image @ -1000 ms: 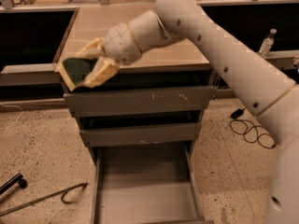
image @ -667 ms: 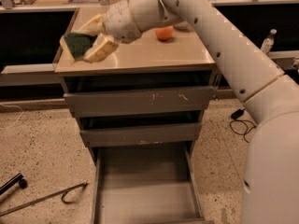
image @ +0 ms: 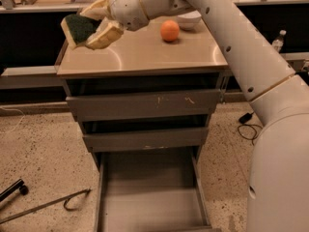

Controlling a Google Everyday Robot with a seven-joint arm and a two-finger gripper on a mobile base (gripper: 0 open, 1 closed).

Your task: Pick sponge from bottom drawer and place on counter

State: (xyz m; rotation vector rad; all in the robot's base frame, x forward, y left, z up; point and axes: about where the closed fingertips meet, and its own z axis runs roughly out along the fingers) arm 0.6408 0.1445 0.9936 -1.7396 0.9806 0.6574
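My gripper (image: 91, 25) is shut on the sponge (image: 78, 28), a small block with a dark green face over a yellowish layer. It holds the sponge in the air over the counter's (image: 145, 57) far left corner, above the surface. The cream fingers (image: 105, 35) clamp the sponge from above and below. The bottom drawer (image: 149, 197) stands pulled open below, with a bare grey floor. My white arm reaches in from the right across the counter.
An orange ball (image: 169, 31) and a white bowl (image: 189, 19) sit at the counter's back right. Two shallower drawers (image: 145, 105) are closed above the open one. A metal rod with a hook (image: 48, 204) lies on the floor at left. Cables (image: 248, 129) lie at right.
My gripper has carried the sponge up from in front of the cabinet's top left edge to above the counter's left side. My arm has moved out of the way and the orange has come into sight.
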